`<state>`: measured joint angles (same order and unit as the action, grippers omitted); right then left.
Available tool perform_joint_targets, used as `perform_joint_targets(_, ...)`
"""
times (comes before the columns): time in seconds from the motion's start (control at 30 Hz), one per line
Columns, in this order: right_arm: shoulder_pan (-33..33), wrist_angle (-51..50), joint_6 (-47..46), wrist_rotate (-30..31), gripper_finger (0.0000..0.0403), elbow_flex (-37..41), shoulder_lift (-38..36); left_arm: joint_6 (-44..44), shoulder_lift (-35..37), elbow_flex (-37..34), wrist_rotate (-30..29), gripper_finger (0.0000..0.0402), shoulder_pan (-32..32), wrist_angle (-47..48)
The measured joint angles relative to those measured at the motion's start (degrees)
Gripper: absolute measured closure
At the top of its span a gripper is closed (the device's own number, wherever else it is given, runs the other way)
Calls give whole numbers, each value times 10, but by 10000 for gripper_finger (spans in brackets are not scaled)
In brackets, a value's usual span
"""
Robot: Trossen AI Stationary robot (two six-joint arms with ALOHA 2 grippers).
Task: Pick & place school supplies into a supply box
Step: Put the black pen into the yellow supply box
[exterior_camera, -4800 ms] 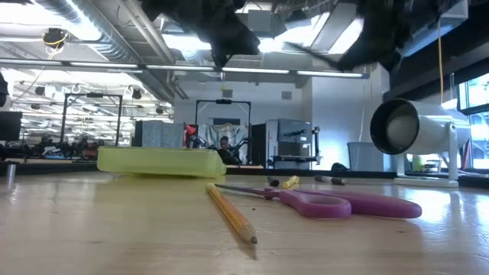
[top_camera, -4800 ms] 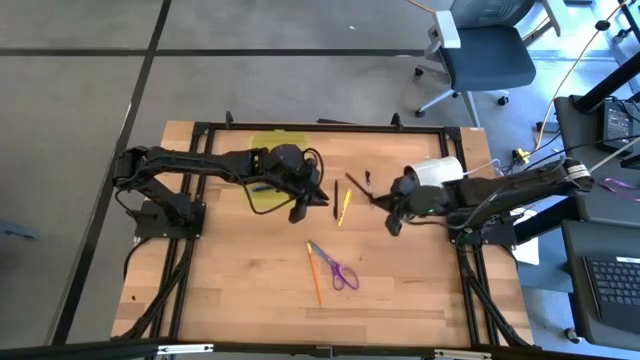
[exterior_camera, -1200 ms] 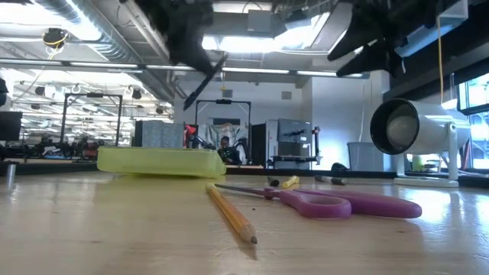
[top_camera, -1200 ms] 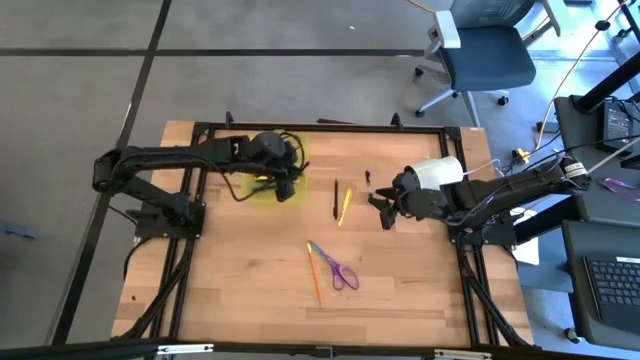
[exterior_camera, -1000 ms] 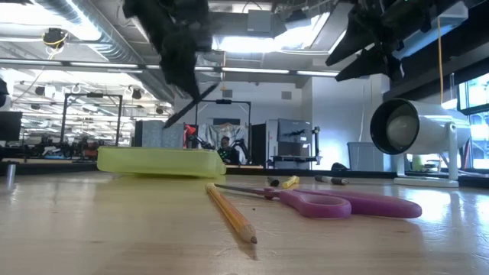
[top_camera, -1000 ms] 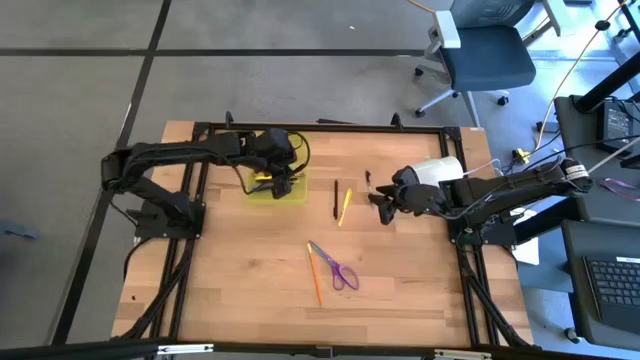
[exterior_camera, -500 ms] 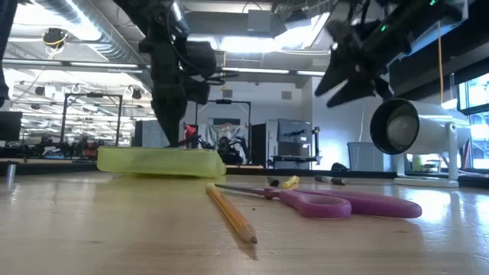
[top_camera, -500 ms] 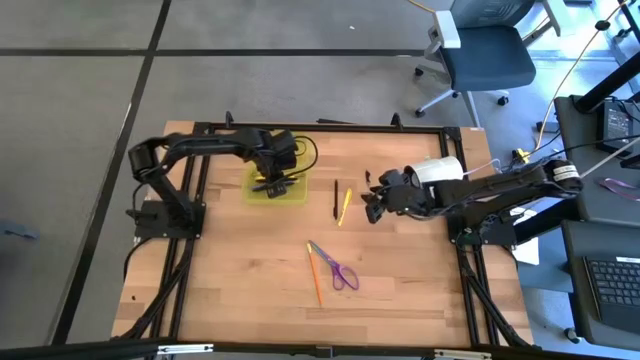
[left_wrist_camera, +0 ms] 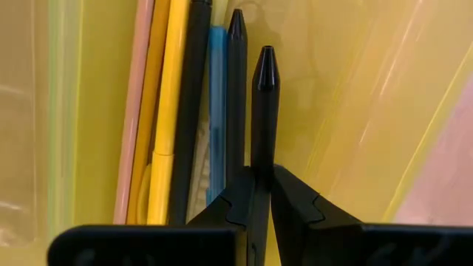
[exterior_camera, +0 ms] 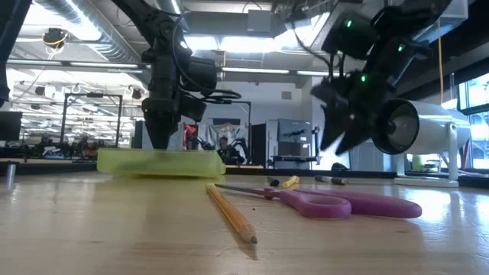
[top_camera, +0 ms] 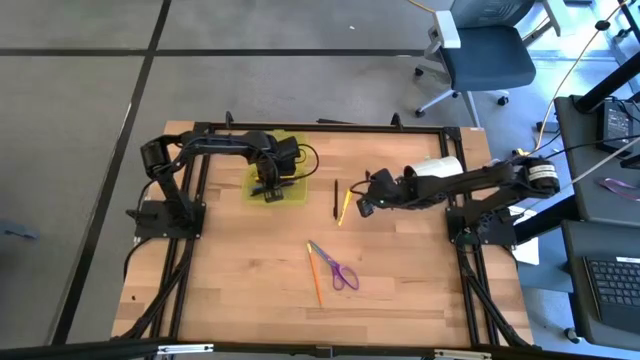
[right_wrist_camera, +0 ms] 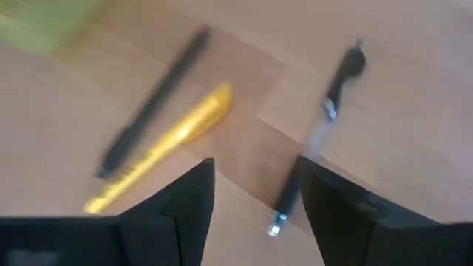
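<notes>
The translucent yellow-green supply box (top_camera: 297,193) lies open at the table's far left, and several pens and pencils (left_wrist_camera: 174,111) lie side by side in it. My left gripper (top_camera: 270,186) points down into the box, shut on a black pen (left_wrist_camera: 264,96). My right gripper (top_camera: 364,204) hangs open, slanting down over the middle of the table. A black pen with a clip (right_wrist_camera: 319,140) lies on the wood just ahead of its fingers. Left of that lie a black pen (top_camera: 336,198) and a yellow pen (top_camera: 344,207). Purple-handled scissors (top_camera: 341,271) and an orange pencil (top_camera: 315,281) lie nearer. My left gripper pinches the black pen's shaft (left_wrist_camera: 260,171) between its two fingers, coming from above and pointing down, across the pen. The pen's pointed end (left_wrist_camera: 264,58) sticks out past the fingers, parallel to the pens in the box. I cannot tell whether it rests on the box floor.
A white cylinder (top_camera: 440,168) on a stand sits at the far right, close behind my right arm. Bare wood stretches across the near half of the table around the scissors. An office chair (top_camera: 480,50) stands beyond the far edge.
My left gripper has sunk into the supply box and tipped until it points straight down, bringing the black pen from a slant above the box to lie along the pens inside. My right gripper has come down and toward the table's left, over the pens in the middle.
</notes>
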<state>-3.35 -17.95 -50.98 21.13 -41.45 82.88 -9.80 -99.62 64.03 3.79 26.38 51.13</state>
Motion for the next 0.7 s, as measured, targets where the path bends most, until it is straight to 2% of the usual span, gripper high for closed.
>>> perform_joint_targets(0.4, -30, -7, 2, -27, 205, 0, 66, 2, 4, 0, 0, 382, -2, 1)
perform_joint_targets(0.7, -34, -7, 6, -31, 255, -2, 106, 15, 4, 0, 7, 376, -2, 2)
